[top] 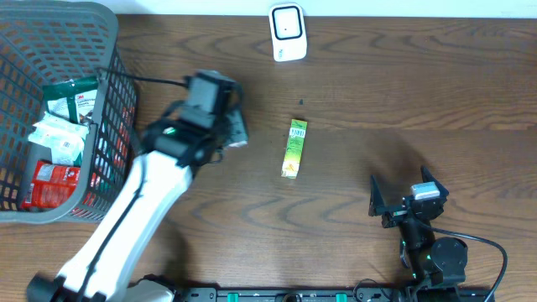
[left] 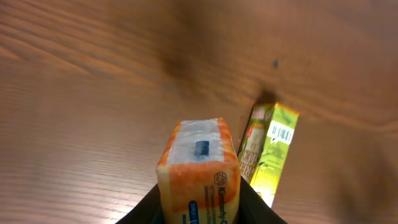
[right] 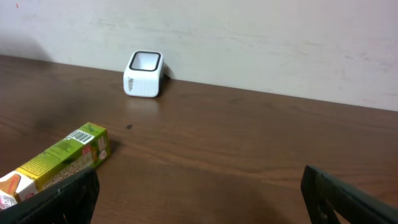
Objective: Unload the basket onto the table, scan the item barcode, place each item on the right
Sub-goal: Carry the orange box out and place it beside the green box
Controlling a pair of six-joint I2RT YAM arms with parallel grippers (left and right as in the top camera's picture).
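A: Where is the left pincer [top: 231,130]?
B: Over the table [top: 419,84], just left of the green box [top: 294,148]. It is clenched on an orange-and-white pack [left: 198,168], which sticks out forward between its fingers.
A: And the box?
B: It lies flat mid-table with its barcode label facing up at the far end.
A: The scanner?
B: The white scanner [top: 288,32] stands at the far edge, well apart from the pack.
A: The right pincer [right: 199,196]?
B: Released, jaws wide, holding nothing, at the front right. A grey basket [top: 101,50] of packets sits far left.
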